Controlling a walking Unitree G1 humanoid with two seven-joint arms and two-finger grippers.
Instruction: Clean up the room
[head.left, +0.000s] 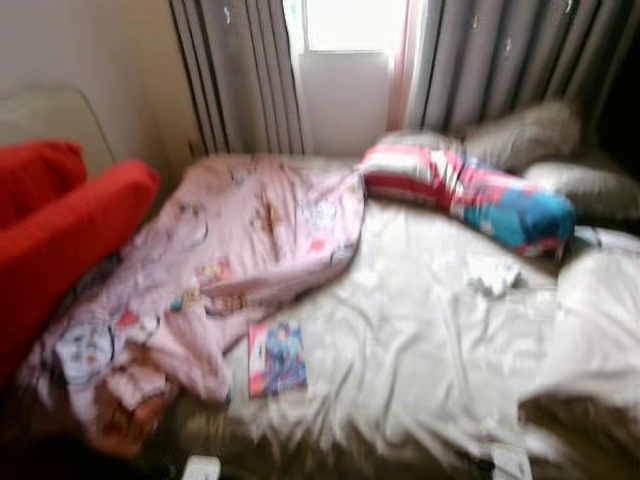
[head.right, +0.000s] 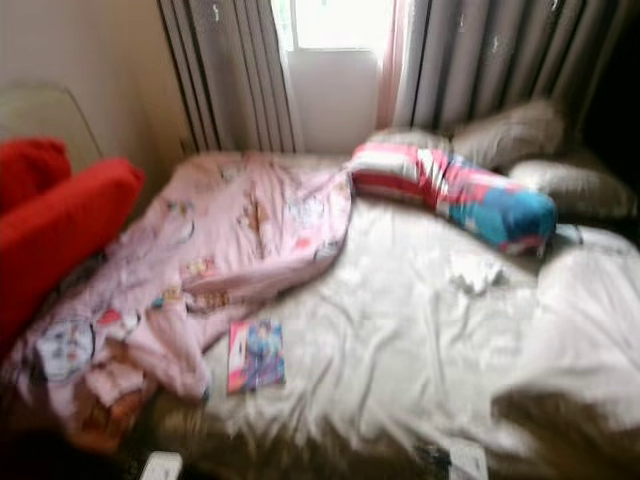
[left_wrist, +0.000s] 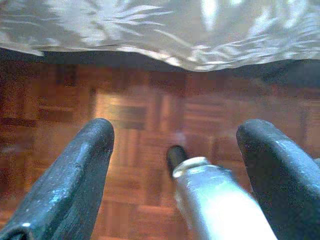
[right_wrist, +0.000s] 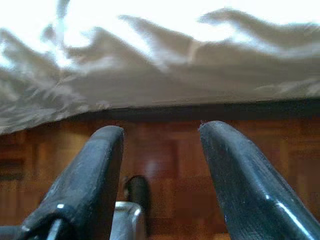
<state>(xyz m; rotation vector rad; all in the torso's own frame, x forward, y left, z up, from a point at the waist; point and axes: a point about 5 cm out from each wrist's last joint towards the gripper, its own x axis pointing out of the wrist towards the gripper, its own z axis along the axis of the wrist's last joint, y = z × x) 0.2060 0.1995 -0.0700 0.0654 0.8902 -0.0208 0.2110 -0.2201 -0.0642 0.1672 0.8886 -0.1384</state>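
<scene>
On blurred bed, uncovered booklet

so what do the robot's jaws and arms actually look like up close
Each gripper has two long, rounded black fingers with a slightly scuffed, matte surface. In the left wrist view a silver metal rod with a black tip runs between them; the right gripper shows a similar silver part with a black tip.

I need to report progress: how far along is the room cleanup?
Nothing looks done yet. The pink quilt lies bunched on the bed, with a booklet and a crumpled paper loose on the sheet. Nothing is in hand: the left gripper and right gripper hang open over the wooden floor. All tidying remains.
</scene>
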